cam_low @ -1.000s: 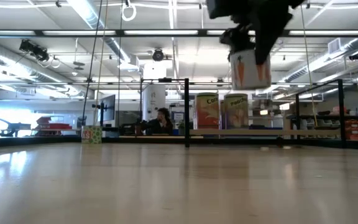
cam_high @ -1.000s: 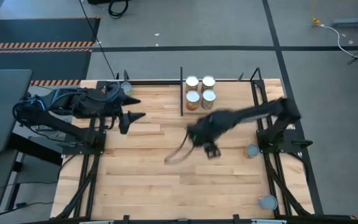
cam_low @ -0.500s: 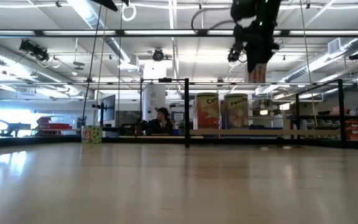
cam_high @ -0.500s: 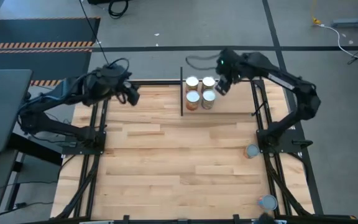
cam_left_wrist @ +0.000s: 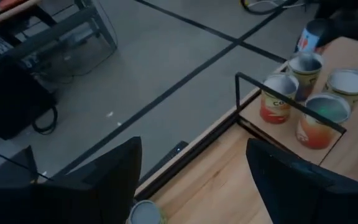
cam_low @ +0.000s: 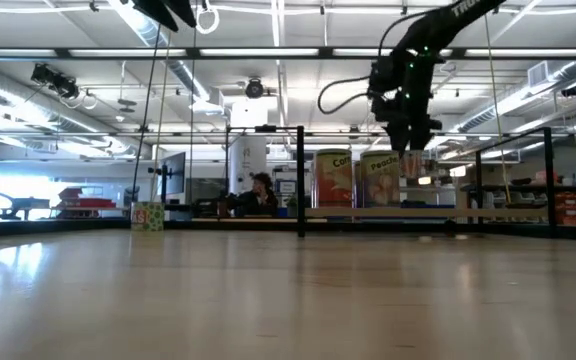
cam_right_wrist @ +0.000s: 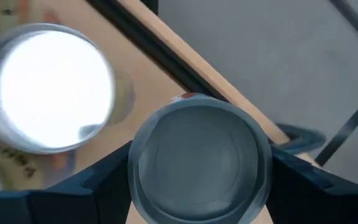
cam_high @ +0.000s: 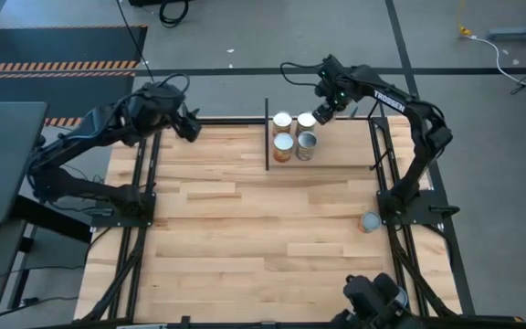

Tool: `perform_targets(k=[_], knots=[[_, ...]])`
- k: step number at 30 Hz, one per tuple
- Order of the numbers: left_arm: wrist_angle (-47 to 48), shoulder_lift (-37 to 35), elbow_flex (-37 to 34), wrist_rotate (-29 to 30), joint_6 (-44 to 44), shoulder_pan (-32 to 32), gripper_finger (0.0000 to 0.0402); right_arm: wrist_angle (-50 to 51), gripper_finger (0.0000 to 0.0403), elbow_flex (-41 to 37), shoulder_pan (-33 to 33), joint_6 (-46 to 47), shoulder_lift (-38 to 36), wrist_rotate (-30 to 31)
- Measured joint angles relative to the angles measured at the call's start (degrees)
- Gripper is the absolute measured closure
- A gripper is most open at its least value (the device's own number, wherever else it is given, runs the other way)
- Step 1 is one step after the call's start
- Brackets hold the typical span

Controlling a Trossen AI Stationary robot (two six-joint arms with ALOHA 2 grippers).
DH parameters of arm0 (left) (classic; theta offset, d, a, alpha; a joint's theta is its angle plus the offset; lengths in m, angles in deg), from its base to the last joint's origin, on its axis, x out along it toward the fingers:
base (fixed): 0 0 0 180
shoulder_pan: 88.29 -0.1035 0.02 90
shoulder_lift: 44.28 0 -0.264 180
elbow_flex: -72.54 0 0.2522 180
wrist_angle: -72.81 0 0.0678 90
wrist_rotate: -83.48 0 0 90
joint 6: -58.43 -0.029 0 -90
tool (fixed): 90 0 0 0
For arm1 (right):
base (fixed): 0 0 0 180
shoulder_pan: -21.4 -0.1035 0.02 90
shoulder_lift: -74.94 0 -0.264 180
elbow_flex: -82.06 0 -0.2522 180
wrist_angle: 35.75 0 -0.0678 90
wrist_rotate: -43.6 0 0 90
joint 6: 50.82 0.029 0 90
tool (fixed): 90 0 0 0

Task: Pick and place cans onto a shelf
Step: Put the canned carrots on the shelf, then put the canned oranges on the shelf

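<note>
My right gripper (cam_high: 322, 110) is at the shelf's (cam_high: 338, 152) far side, shut on a silver-topped can (cam_right_wrist: 201, 163). In the high view the gripper hides this can. In the low view it shows below the gripper (cam_low: 408, 135). Several cans (cam_high: 283, 143) with orange-red labels stand upright on the shelf board, left of the gripper. One more can (cam_high: 369, 222) stands on the table by the right arm's base. My left gripper (cam_high: 193, 128) is open and empty, raised over the table's far left corner. My right gripper pinches the can's round side wall (cam_right_wrist: 143, 168) between its two fingers (cam_right_wrist: 104, 180), one on each side just under the rim. The fingers come from above, pointing down. The can hangs upright, top up. I cannot tell whether its base touches the shelf board.
Black upright posts (cam_high: 268, 137) frame the shelf. A small can (cam_left_wrist: 145, 213) stands at the table's far left corner under my left gripper. A dark thing (cam_high: 373, 297) sits at the near right edge. A person (cam_low: 260, 192) sits in the room beyond.
My right gripper has carried the can from above mid-table up and toward the far edge, then down at the shelf's far right. My left gripper has gone toward the far edge. A dark thing has come in at the near right edge, covering a can there.
</note>
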Motion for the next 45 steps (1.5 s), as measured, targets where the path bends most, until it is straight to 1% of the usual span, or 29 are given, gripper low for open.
perform_targets(k=[3,10,18,22,27,34,37,40,42,45], knots=[[0.19,-0.64,0.00,-1.17,-0.43,0.02,0.0108,-1.82,0.0113,-2.31,1.02,2.99,0.06,0.01],[-0.84,-0.87,0.00,-1.53,-3.24,0.14,0.0108,-7.91,0.0109,-9.38,1.75,10.01,0.09,-0.04],[-4.11,-0.87,0.00,-3.19,-5.59,0.14,0.0108,-12.43,0.0100,-14.63,1.54,9.93,0.09,-1.26],[-4.10,-0.87,0.00,-3.19,-5.99,0.15,0.0108,-14.45,0.0079,-15.20,1.54,10.28,0.07,-1.07],[-4.16,-0.87,0.00,-3.22,-5.97,0.15,0.0108,-14.63,0.0051,-14.63,1.69,10.30,0.05,-0.84],[-4.14,-0.85,0.00,-4.82,-7.01,0.15,0.0108,-11.02,0.0042,-11.78,1.69,12.61,-0.35,-1.08],[-4.08,-0.85,0.00,-5.85,-7.45,0.15,0.0108,-9.22,0.0041,-9.86,1.45,13.10,-2.64,-1.47],[-4.03,-0.86,0.00,-6.76,-6.23,0.15,0.0108,-6.89,0.0041,-8.87,-0.47,13.56,-7.29,-1.47],[-4.01,-0.94,0.00,-8.89,-3.85,0.15,0.0108,-5.23,0.0041,-8.85,-3.30,14.80,-11.53,-0.83],[-4.31,-0.96,0.00,-14.09,-1.11,0.31,0.0108,-1.40,0.0043,-8.84,-9.68,16.73,-18.03,2.27]])
